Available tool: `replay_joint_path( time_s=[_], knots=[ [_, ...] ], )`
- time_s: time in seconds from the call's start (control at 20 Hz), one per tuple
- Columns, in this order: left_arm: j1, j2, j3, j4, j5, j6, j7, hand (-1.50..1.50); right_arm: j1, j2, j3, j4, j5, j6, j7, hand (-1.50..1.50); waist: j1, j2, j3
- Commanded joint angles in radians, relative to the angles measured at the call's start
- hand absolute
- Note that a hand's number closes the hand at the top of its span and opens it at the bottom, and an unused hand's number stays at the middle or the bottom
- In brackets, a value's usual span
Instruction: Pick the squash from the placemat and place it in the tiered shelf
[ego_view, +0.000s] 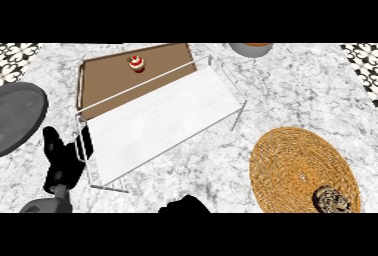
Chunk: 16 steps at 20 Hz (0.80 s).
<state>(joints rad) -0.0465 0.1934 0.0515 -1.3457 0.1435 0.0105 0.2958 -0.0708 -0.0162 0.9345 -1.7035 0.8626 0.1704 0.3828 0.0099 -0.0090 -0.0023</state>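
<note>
**A:** Where is the squash?

**B:** The squash (332, 199) lies on the woven placemat (295, 160), close to the mat's near-right rim, at the view's lower right. Nothing touches it.

**A:** And the hands?

**B:** The right hand (184, 205) barely shows at the lower edge, between shelf and mat and well apart from the squash. I can't tell whether it is open or closed, and I see nothing in it. The left hand (63, 155) rests open, fingers up, just beside the near-left corner of the tiered shelf (162, 120). It holds nothing.

**A:** Which step is this, then?

**B:** The first, I'd judge: the reach for the pick. Nothing is grasped yet.

**A:** What does the next move call for?

**B:** The right hand has to travel rightward over the mat, come down on the squash and curl round it. The squash looks small and rounded, so a sideways nudge might roll it off the rim. After that comes a long carry left to the shelf, clearing its wire frame.
</note>
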Motion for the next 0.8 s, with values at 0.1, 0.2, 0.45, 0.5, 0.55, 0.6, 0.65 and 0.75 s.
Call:
replay_joint_path(
  time_s=[0.1,0.2,0.45,0.5,0.55,0.6,0.65,0.75],
  knots=[
    [0.033,0.006,0.019,0.020,0.008,-0.019,-0.056,0.00,-0.054,0.015,0.178,-0.305,0.039,-0.068,0.260,1.50,-0.010,-0.003,0.000],
    [0.013,0.013,0.020,0.014,0.009,-0.014,-0.017,0.00,-0.076,0.014,0.127,-0.325,0.065,-0.114,0.249,1.50,-0.024,-0.005,0.001],
    [-0.004,0.009,0.025,0.034,0.007,-0.009,-0.023,0.00,-0.174,0.013,0.084,-0.369,0.070,-0.118,0.332,1.50,-0.033,-0.006,-0.001],
    [0.017,0.029,0.039,0.018,0.011,-0.010,-0.014,0.00,-0.174,0.013,0.063,-0.401,0.075,-0.103,0.339,1.50,-0.032,-0.010,0.000],
    [0.010,0.017,0.030,0.007,0.016,-0.009,-0.001,0.00,-0.205,0.013,0.047,-0.402,0.046,-0.122,0.368,1.50,-0.021,-0.007,0.000],
    [0.018,-0.005,0.010,-0.014,0.001,0.015,0.012,0.00,-0.226,0.013,0.036,-0.428,0.051,-0.097,0.396,1.50,-0.021,-0.010,0.001],
    [0.008,0.005,0.012,0.016,-0.008,0.005,-0.013,0.00,-0.272,0.013,0.010,-0.443,0.035,-0.076,0.425,1.50,-0.025,-0.006,-0.002],
    [0.000,0.012,0.027,0.019,0.012,-0.011,-0.012,0.00,-0.335,0.013,-0.045,-0.490,0.002,-0.035,0.493,1.50,-0.016,-0.001,-0.001]
  ],
)
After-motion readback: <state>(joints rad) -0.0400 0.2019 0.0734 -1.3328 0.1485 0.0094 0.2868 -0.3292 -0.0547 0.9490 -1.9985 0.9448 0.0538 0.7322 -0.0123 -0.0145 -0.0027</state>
